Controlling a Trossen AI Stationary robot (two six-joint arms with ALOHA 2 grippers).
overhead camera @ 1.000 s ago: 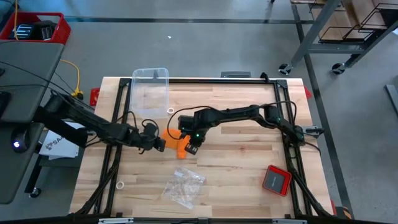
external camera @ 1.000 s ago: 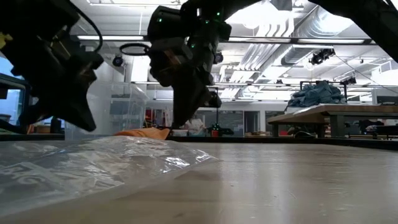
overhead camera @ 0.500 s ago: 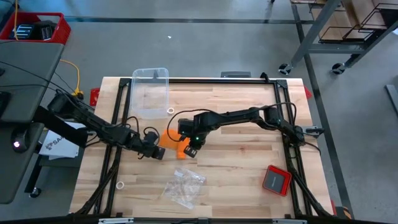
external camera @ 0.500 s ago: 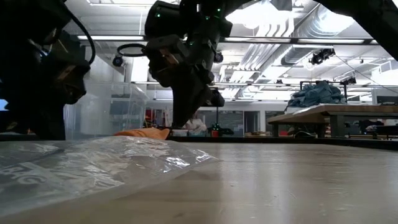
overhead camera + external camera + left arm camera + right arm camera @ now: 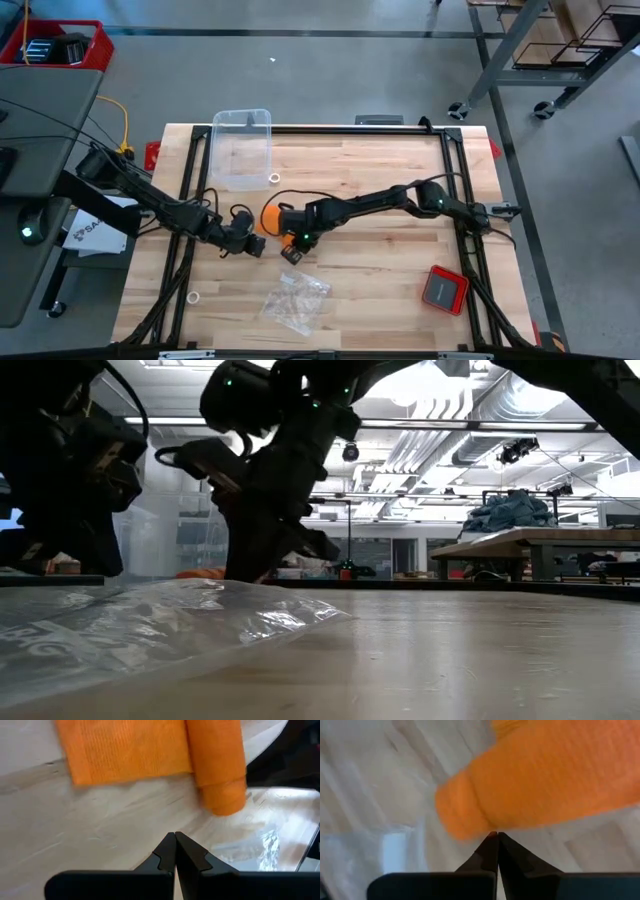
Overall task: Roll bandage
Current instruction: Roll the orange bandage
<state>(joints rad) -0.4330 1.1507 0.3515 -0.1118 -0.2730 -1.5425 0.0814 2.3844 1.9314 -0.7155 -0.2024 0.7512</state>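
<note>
We saw that the right gripper (image 5: 291,249) had swept leftward since the earlier frame, its fingers pressed together and empty, and now sat against the partly rolled bright orange fabric bandage (image 5: 271,217) on the wooden table (image 5: 380,270). The left gripper (image 5: 256,243), also clenched on nothing, lay just beside the bandage's other side.

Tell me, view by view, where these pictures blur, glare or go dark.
Right wrist view: the bandage is smeared and soft, right in front of the right hand. Left wrist view: the bandage is sharper, its weave showing. Low view: both arms stand as dark silhouettes against bright ceiling lights, and the plastic bag catches glare. High view: evenly lit, no strong shadows.
</note>
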